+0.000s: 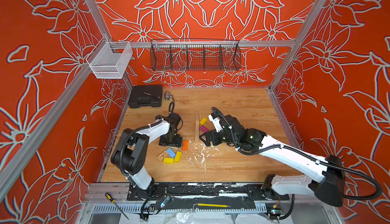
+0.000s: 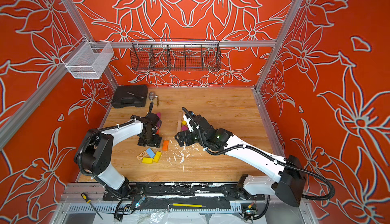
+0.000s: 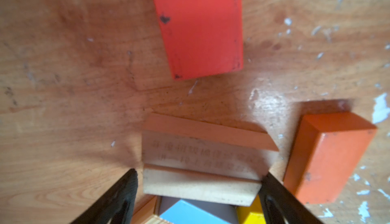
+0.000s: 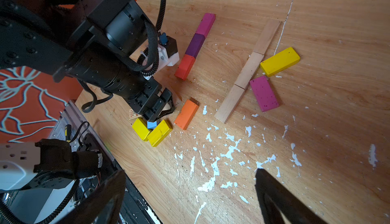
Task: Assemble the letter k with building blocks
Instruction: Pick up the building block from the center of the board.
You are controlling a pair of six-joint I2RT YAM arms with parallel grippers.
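As I watch the left gripper (image 3: 198,174): spread astride the printed plank (image 3: 202,157).
Orange plank (image 3: 329,157): beside that plank, crowding one jaw.

Back corner of the desk (image 1: 242,107): a closed black case (image 1: 145,96), with a small metal fitting (image 1: 167,96) just beside it. White flecks (image 1: 200,152) litter the middle. Up on the rail hang a black wire basket (image 1: 195,55) and a white mesh basket (image 1: 109,60). A screwdriver (image 1: 116,205) lies on the front ledge.

Three plain wooden planks (image 4: 249,71) lie flat end to end — a yellow plank (image 4: 280,61) and magenta plank (image 4: 263,93) angle off that line.
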